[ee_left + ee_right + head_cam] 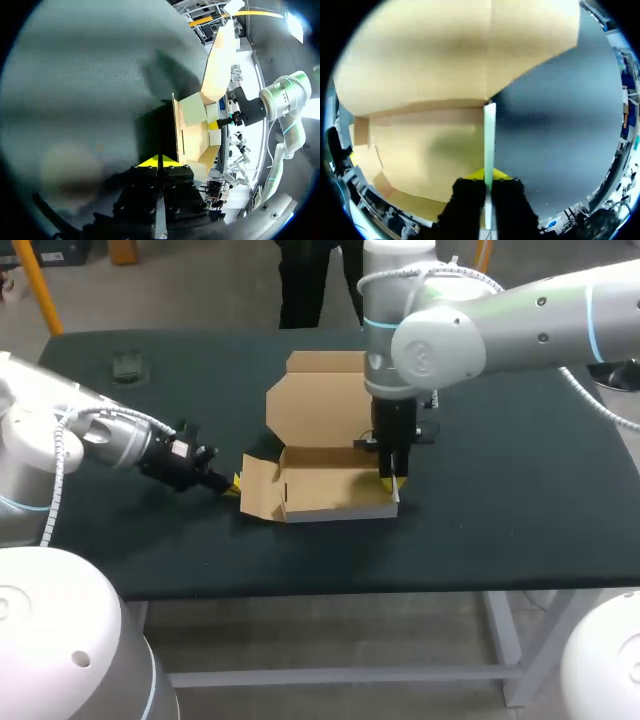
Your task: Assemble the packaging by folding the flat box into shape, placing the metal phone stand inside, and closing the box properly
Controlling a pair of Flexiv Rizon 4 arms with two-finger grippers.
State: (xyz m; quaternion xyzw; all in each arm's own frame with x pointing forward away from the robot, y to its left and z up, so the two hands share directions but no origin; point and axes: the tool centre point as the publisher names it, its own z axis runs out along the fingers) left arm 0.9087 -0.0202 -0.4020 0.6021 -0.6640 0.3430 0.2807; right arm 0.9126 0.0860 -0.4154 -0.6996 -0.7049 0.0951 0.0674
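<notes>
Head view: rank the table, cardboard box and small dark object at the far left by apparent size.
Largest to smallest:
1. table
2. cardboard box
3. small dark object, though it lies farther from the camera

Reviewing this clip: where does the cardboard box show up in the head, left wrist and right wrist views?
Head view: the cardboard box sits at the table's middle, lid open.
Left wrist view: it lies just ahead of the left gripper, seen from one end.
Right wrist view: it fills the space ahead, one side wall between the fingers of the right gripper.
Shared landmark: the right gripper, shut on that wall.
</notes>
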